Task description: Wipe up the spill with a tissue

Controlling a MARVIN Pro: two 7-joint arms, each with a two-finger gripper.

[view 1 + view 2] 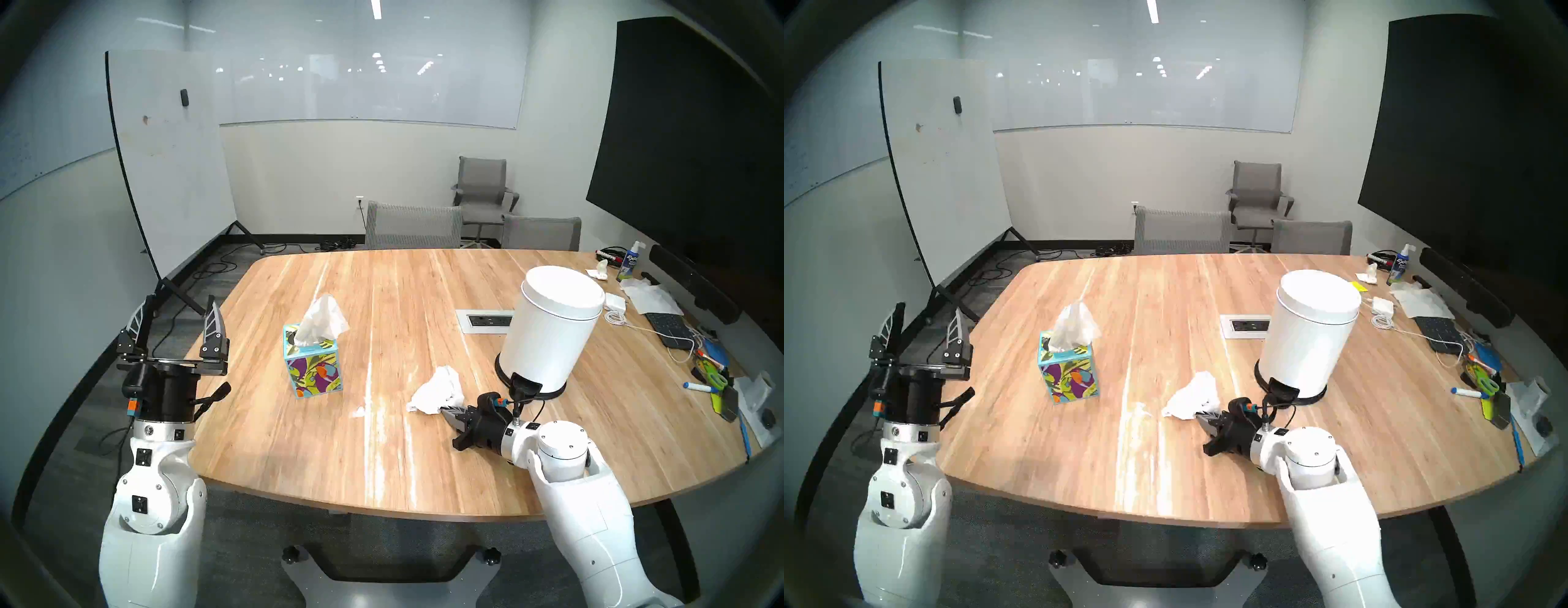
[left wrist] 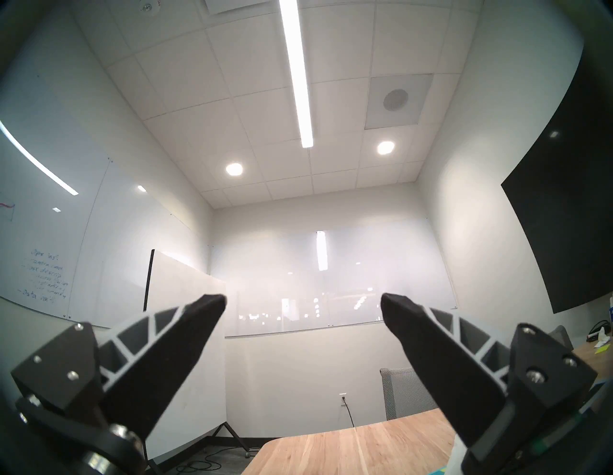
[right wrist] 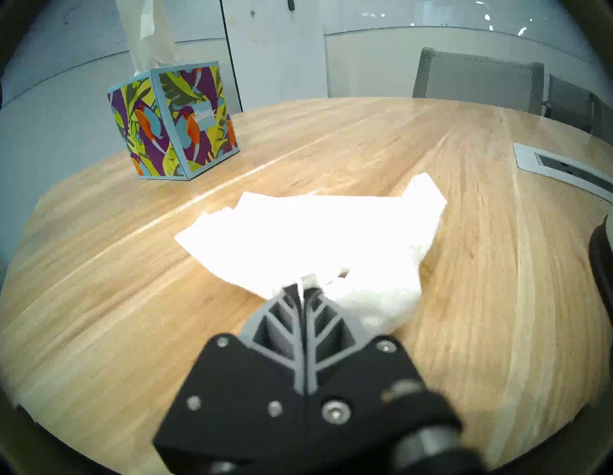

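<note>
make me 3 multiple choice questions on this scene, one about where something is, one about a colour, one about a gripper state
1. Where does the tissue box stand relative to the white bin?
A. on the robot's left of it
B. on the robot's right of it
C. on top of it

2. What colour is the crumpled tissue in the right gripper?
A. blue
B. white
C. brown

3. How is the left gripper?
A. shut on a tissue
B. shut on nothing
C. open and raised off the table

Answers: 1 A, the head view shows the box toward the left arm; 2 B, it reads bright white in the wrist view; 3 C, its fingers stand apart, pointing up.
</note>
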